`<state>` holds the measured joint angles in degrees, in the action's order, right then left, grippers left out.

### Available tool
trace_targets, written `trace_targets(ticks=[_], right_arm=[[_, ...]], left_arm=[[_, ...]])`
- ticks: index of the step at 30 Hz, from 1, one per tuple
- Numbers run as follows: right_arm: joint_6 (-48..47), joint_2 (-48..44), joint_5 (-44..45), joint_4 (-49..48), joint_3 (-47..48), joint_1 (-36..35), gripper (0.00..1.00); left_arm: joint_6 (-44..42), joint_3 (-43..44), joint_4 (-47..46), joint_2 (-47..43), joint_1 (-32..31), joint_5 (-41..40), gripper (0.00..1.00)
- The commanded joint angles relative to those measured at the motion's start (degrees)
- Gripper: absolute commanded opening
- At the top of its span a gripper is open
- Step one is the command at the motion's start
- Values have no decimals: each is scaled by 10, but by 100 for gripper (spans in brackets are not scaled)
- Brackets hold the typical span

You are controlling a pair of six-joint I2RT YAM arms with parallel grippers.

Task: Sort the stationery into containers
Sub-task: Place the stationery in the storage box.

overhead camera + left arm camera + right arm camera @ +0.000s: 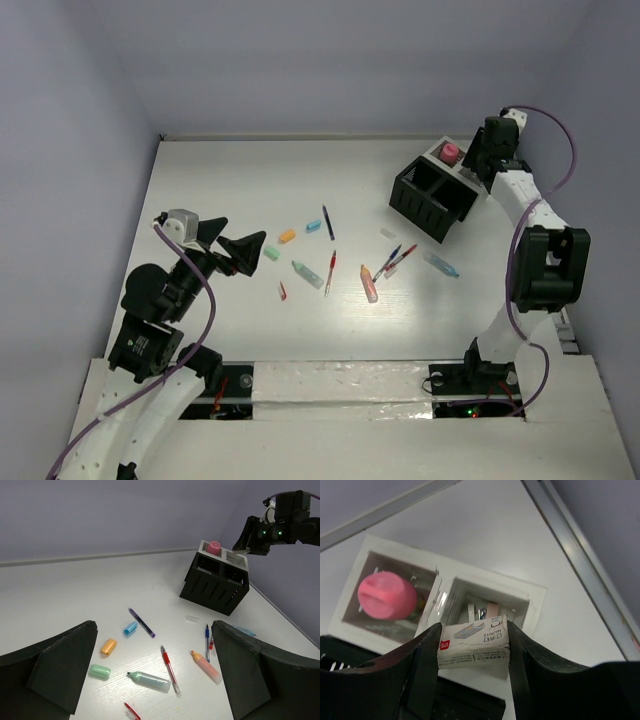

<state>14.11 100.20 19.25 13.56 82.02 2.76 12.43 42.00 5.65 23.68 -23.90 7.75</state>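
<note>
The left gripper [240,240] hangs over the table's [230,180] left side, fingers [65,665] spread wide and empty. Pens [327,221] and markers [308,274] lie scattered mid-table, among them a red pen [329,272] and a peach marker [369,284]. Farther off, the right gripper [473,639] pinches a staple box [475,649] above the organizer's [430,200] white section [536,594], beside a pink-capped bottle [386,596] inside it.

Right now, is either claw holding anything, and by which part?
The right claw pinches a small white staple box by its two ends, above the white container section. The left claw is open and empty.
</note>
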Motion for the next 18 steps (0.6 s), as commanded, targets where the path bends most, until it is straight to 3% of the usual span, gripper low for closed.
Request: trace_targets(ticks=[1, 5, 8, 11, 15, 18], right_arm=[[-8, 16, -1, -13, 49, 6, 48], [-1, 7, 7, -19, 37, 6, 59], [1, -1, 8, -17, 31, 6, 75], [2, -9, 3, -14, 31, 6, 82], [11, -44, -23, -13, 20, 6, 86], [26, -98, -101, -44, -25, -21, 86]], left_arm=[[-4, 6, -24, 8, -1, 10, 99], [-5, 6, -24, 8, -1, 7, 99], [-5, 6, -24, 9, -1, 6, 99], [-5, 6, -24, 10, -1, 6, 99], [-4, 6, -23, 9, -1, 6, 99], [-5, 6, -23, 9, -1, 4, 99]])
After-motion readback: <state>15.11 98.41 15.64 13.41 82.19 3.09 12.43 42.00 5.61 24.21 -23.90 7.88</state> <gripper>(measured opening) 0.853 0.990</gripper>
